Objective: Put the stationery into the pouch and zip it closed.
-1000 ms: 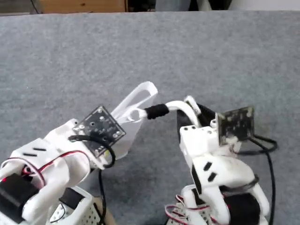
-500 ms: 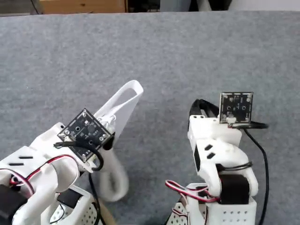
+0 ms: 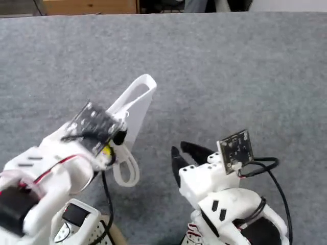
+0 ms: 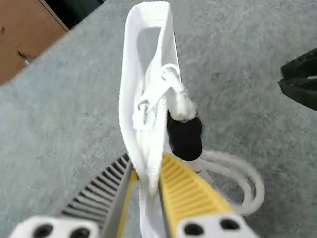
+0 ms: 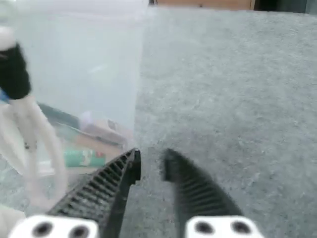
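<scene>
A translucent white pouch (image 3: 137, 100) stands tilted off the grey table, and my left gripper (image 4: 147, 168) is shut on its upper edge with yellow fingers (image 4: 183, 186). A black toggle (image 4: 184, 136) and a white cord loop (image 4: 240, 181) hang loose from the pouch's zip end. In the high view the cord loop (image 3: 126, 172) dangles below the left arm's camera board. Stationery (image 5: 84, 144) shows through the pouch wall (image 5: 84, 69). My right gripper (image 5: 151, 166) is open with nothing in it, a short way to the right of the pouch, black fingers (image 3: 176, 158) pointing at it.
Grey cloth covers the table (image 3: 230, 66), with open room at the back and on both sides. A wooden cabinet edge (image 3: 87, 6) lies beyond the far edge. Both arm bases (image 3: 240, 224) crowd the front.
The right gripper let go of the cord near the black toggle and drew back toward its base. The cord loop dropped and hangs under the pouch. The left arm shifted a little.
</scene>
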Available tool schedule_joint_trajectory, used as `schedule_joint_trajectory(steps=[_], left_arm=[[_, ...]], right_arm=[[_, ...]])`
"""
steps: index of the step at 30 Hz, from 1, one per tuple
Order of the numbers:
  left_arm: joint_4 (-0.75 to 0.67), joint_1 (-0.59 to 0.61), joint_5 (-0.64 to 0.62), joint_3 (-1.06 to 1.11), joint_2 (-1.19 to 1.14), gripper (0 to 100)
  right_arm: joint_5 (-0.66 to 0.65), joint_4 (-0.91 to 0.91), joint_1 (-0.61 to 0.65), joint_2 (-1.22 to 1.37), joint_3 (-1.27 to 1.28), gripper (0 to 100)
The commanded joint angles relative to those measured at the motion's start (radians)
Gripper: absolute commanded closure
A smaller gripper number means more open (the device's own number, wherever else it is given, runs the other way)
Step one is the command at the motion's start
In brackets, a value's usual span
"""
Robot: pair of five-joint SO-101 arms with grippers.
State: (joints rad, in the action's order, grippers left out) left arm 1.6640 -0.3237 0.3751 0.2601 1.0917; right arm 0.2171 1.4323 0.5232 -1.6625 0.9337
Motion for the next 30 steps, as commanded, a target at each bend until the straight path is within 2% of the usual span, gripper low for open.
schedule_joint_trajectory(steps=[1,8,18,24,30], left_arm=[[-0.063,-0.002,-0.032,-0.019,-0.021,97],[-0.104,-0.002,-0.052,-0.013,-0.032,97],[-0.104,-0.002,-0.052,-0.018,-0.032,97],[-0.104,-0.002,-0.052,-0.012,-0.032,97],[-0.106,0.005,-0.052,-0.01,-0.032,97]], right_arm=[[0.012,-0.017,0.02,0.022,0.031,76.7],[0.014,-0.267,0.06,0.062,0.154,76.2],[0.02,-0.482,0.101,0.127,0.288,76.2],[0.02,-0.466,0.103,0.137,0.24,76.2],[0.014,-0.232,0.103,0.067,0.022,76.2]])
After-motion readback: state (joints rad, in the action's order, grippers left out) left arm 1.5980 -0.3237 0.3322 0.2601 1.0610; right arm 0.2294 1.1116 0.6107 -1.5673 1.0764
